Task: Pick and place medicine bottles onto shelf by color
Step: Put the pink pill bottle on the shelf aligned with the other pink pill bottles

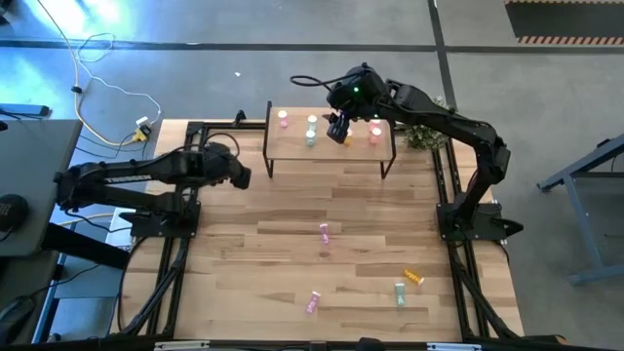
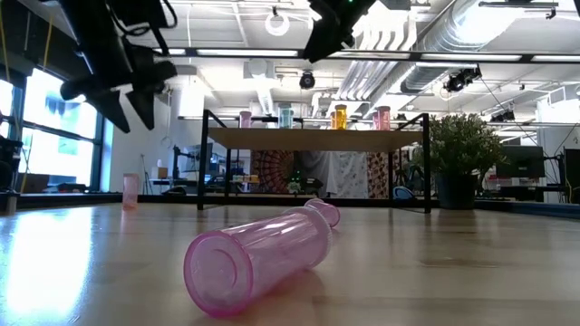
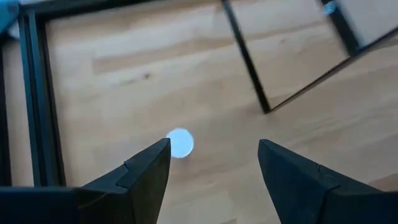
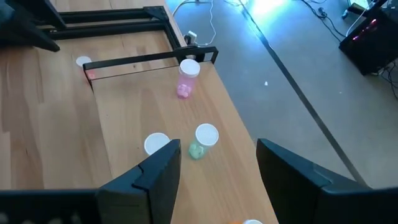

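Observation:
The shelf (image 1: 331, 146) stands at the table's far middle. On its board stand several medicine bottles: pink (image 4: 188, 78), pale green (image 4: 203, 142), orange (image 2: 339, 117) and salmon-red (image 1: 375, 134). My right gripper (image 4: 217, 146) hovers open above the board, holding nothing. My left gripper (image 3: 213, 144) hangs open over the table left of the shelf, tilted down. A white-capped bottle (image 3: 180, 142) stands on the wood just beyond its fingertips. Several more bottles lie on the near half of the table: pink (image 1: 324, 232), pink (image 1: 313, 301), green (image 1: 400, 292) and orange (image 1: 413, 278).
A potted plant (image 1: 424, 136) stands just right of the shelf. Black frame rails (image 1: 161, 273) run along the table's left and right sides. In the low view a pink bottle (image 2: 263, 258) lies on its side close to the camera. Bare wood lies between the shelf and the near bottles.

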You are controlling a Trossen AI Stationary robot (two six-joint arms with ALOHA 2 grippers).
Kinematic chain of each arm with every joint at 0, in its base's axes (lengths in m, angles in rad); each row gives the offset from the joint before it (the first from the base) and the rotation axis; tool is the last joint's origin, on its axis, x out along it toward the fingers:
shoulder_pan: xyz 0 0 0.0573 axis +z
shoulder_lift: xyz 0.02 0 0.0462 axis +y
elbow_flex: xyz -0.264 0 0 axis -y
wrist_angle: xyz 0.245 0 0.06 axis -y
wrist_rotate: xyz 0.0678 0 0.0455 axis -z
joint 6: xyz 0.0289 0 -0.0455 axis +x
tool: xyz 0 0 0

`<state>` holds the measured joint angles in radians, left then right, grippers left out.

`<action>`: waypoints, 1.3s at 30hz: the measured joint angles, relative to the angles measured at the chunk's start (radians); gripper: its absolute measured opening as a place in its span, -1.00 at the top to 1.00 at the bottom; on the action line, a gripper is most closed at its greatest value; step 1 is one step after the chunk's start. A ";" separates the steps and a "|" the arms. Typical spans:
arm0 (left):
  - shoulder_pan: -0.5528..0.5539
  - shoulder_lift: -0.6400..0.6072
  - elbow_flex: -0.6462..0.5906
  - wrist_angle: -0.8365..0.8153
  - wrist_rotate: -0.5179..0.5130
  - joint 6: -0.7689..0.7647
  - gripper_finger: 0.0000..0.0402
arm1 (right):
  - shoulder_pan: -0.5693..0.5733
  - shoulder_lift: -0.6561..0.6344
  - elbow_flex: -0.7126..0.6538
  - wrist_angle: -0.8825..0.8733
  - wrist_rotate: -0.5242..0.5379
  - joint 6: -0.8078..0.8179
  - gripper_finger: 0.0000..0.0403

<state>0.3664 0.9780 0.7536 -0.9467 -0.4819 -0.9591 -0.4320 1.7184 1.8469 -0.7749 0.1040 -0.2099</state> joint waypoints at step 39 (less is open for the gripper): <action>0.199 0.423 0.000 0.100 0.105 0.012 -0.17 | 0.000 0.000 0.000 -0.036 -0.001 -0.019 0.00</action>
<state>0.5653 1.4007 0.7532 -0.8469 -0.3770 -0.9474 -0.4320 1.7184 1.8469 -0.8109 0.1032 -0.2291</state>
